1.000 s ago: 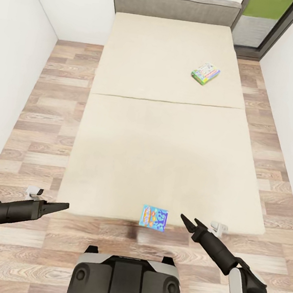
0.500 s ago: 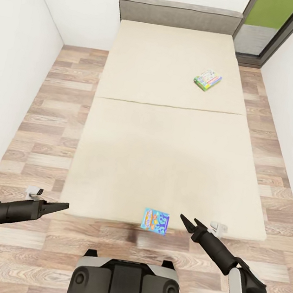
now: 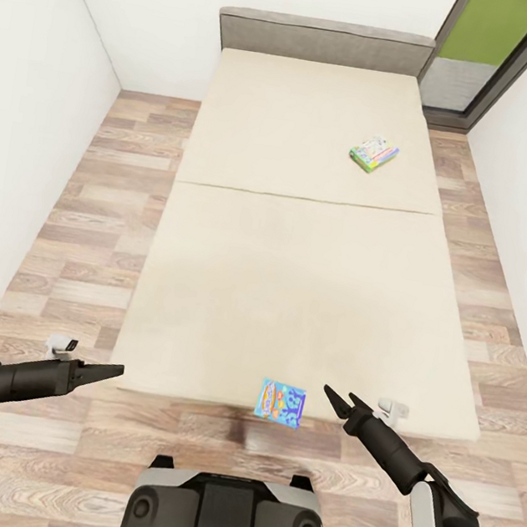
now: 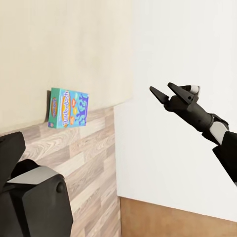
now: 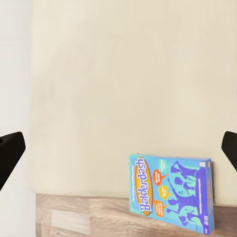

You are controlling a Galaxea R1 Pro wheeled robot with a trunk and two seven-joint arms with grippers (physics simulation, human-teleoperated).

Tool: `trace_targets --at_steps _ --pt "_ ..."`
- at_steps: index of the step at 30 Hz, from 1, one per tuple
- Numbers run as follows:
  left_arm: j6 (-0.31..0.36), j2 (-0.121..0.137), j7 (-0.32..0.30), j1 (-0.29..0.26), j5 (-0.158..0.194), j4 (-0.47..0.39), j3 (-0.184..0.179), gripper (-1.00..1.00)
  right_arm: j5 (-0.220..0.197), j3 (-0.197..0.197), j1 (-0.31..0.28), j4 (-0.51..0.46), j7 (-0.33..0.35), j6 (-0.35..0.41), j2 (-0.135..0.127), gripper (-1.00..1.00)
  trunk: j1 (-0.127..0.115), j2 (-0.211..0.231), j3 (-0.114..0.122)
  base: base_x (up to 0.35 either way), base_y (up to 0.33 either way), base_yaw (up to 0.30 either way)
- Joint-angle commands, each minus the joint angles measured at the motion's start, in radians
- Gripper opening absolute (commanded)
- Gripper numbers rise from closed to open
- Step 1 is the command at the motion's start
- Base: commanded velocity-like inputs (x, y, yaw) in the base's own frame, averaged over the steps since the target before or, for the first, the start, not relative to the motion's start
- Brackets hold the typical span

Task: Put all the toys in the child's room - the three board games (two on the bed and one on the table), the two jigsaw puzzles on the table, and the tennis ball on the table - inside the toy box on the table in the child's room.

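Note:
A blue "Balderdash" board game [image 3: 280, 402] [image 4: 68, 107] [image 5: 172, 191] lies at the near edge of the bed [image 3: 294, 285], partly overhanging the floor. A second board game [image 3: 373, 154], pale with a green edge, lies on the far right part of the beige mattress. My right gripper [image 3: 336, 396] [image 4: 165, 90] hangs open just right of the blue box, with nothing in it; its fingers [image 5: 10, 150] frame the box in the right wrist view. My left gripper [image 3: 116, 372] is held left of the bed's near corner, open and empty.
White walls close in both sides, with strips of wood-plank floor [image 3: 102, 214] beside the bed. A grey-framed window [image 3: 492, 36] stands at the back right. Small white objects [image 3: 61, 344] [image 3: 392, 411] are mounted on my arms by the grippers. My base [image 3: 226, 511] is right below.
The whole picture has shifted and the bed looks slightly smaller, so the camera has moved. Both arms keep their pose and the two boxes lie where they were.

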Motion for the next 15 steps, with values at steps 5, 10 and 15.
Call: trace_targets --at_steps 5,10,15 --pt "0.012 0.001 -0.006 0.000 0.000 0.000 0.001 1.00 -0.004 -0.003 -0.001 0.000 0.003 0.008 0.004 1.00 0.001 -0.001 0.007 0.000 0.000 0.001" --pt "0.012 0.001 -0.007 0.000 0.000 0.000 0.001 1.00 -0.002 -0.001 -0.001 0.000 0.001 0.007 0.006 1.00 0.001 -0.001 0.016 0.000 0.000 0.000" --pt "0.011 0.001 -0.007 0.000 0.000 0.000 0.002 1.00 0.000 -0.001 -0.001 0.000 0.001 0.006 0.007 1.00 0.001 -0.001 0.024 0.000 0.000 0.000"
